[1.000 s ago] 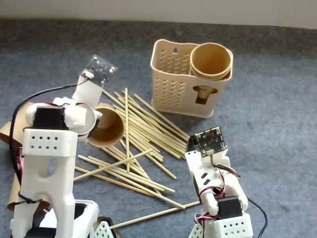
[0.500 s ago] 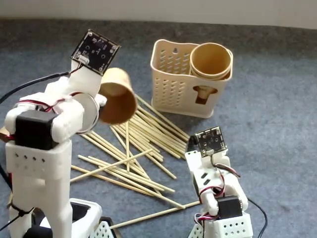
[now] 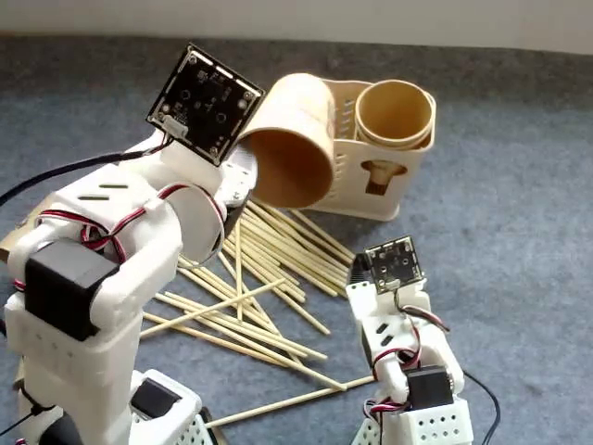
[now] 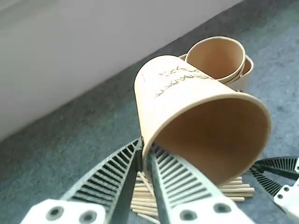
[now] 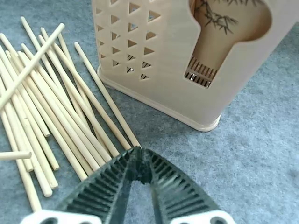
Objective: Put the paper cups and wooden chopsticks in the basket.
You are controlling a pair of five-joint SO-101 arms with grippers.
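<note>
My left gripper point(image 4: 145, 145) is shut on the rim of a paper cup point(image 4: 196, 112), which it holds tilted in the air with its mouth facing back toward me. In the high view this cup point(image 3: 292, 139) hangs at the left side of the cream basket point(image 3: 394, 197). Stacked paper cups point(image 3: 394, 113) stand in the basket's right part. Several wooden chopsticks point(image 3: 250, 269) lie scattered on the grey carpet in front of the basket. My right gripper point(image 5: 140, 161) is shut on nothing, low over the carpet just short of the basket point(image 5: 154, 56) and beside the chopsticks point(image 5: 46, 102).
One stray chopstick point(image 3: 287, 400) lies near the front, between the two arm bases. A bit of another paper cup shows at the left edge behind the left arm. Open carpet lies to the right of the basket.
The left arm has lifted the paper cup off the chopstick pile and carried it up and right to the basket's left side. The right arm has kept still.
</note>
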